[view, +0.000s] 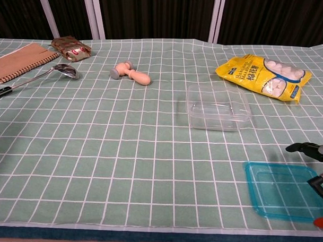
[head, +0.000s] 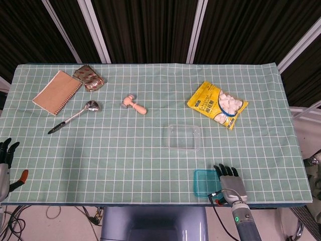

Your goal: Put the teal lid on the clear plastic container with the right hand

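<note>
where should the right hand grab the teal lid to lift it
Probably by the right-hand rim of the teal lid, coming from above on the right, where the right hand hovers. The lid lies flat on the tablecloth near the front edge, so only its thin raised rim offers a pinch.
</note>
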You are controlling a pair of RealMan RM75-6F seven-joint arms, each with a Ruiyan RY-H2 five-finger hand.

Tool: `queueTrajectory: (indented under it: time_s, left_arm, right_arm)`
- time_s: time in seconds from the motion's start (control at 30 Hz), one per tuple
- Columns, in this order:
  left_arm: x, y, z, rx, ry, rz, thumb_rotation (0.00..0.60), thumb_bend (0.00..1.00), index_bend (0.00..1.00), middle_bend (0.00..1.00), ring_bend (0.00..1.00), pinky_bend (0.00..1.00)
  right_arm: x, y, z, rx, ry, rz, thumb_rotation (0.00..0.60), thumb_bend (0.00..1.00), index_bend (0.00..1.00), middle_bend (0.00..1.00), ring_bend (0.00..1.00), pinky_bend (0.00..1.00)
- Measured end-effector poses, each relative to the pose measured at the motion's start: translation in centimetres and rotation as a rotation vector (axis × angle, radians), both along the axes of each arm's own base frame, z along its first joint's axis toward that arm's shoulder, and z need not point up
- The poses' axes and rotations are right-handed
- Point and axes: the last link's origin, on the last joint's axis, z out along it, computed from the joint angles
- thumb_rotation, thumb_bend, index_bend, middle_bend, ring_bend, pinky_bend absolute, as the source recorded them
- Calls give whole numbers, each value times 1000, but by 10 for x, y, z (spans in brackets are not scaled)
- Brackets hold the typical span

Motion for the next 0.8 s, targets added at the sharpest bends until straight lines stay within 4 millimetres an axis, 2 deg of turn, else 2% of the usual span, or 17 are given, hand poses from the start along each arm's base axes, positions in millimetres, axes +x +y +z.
queueTrajectory:
  time_s: [0.3,0.8]
  left_arm:
    - [0,0,0,-1,2,2,600,313,102,0,0,0]
    - [0,0,0,0,3,6,600,313,102,0,0,0]
  right_arm:
    - [1,1,-7,4,2,14,600,129,0,123,0,0]
    - [6,-3,-14,6,4,21,600,128,0,125,0,0]
